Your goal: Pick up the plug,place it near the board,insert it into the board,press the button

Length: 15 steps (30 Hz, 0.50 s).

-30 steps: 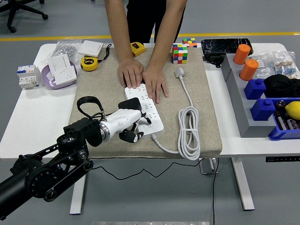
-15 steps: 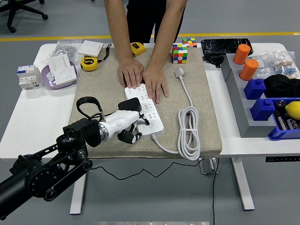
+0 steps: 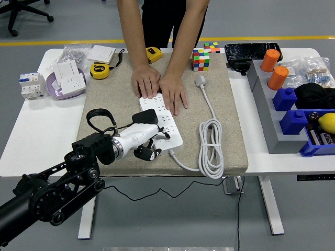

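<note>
Two hands of a person [image 3: 159,86] lie flat on the far end of the white power strip [image 3: 160,124], pinning it to the beige mat [image 3: 220,104]. The robot's left hand [image 3: 142,137] reaches in from the near-left and sits at the strip's near end, its pale fingers [image 3: 149,130] curled near a black plug [image 3: 145,117] that rests on the strip's face just beyond them. Dark fingertips touch the mat just below the strip's near edge. To the right of the hand, the strip's white cable [image 3: 212,149] lies coiled on the mat, its own plug [image 3: 200,80] farther off near a Rubik's cube [image 3: 201,59]. Beyond the hand to the left, a yellow tape measure [image 3: 99,70] sits on the beige mat.
</note>
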Available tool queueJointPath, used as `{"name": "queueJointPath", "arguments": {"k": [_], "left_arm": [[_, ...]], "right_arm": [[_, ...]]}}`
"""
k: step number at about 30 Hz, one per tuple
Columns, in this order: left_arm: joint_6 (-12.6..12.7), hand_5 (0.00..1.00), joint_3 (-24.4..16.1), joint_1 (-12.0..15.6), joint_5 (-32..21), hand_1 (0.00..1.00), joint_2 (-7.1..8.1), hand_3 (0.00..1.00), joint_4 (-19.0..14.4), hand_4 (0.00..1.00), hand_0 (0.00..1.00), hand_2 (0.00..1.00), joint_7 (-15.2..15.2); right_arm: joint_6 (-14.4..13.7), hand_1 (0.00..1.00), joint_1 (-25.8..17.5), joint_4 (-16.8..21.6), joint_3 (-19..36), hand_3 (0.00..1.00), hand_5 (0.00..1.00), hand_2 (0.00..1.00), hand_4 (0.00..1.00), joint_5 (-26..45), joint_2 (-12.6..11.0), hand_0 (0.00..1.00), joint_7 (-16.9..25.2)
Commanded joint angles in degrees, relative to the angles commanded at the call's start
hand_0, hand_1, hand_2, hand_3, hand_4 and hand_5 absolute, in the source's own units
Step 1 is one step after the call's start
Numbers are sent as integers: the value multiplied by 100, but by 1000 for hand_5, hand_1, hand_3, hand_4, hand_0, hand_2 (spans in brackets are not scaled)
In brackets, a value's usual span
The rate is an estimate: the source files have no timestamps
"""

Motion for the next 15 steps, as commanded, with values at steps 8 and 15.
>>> {"name": "queueJointPath", "arguments": {"k": [8,15], "left_arm": [[11,2,0,33,30,18,8,767,33,567,153,154,-11],[0,2,16,83,36,18,21,766,46,581,153,154,-10]], "right_arm": [[1,889,-12,0,-10,837,946,833,998,-1,-4,943,2],[0,889,-13,0,-10,837,946,833,998,-1,-6,943,3]]}}
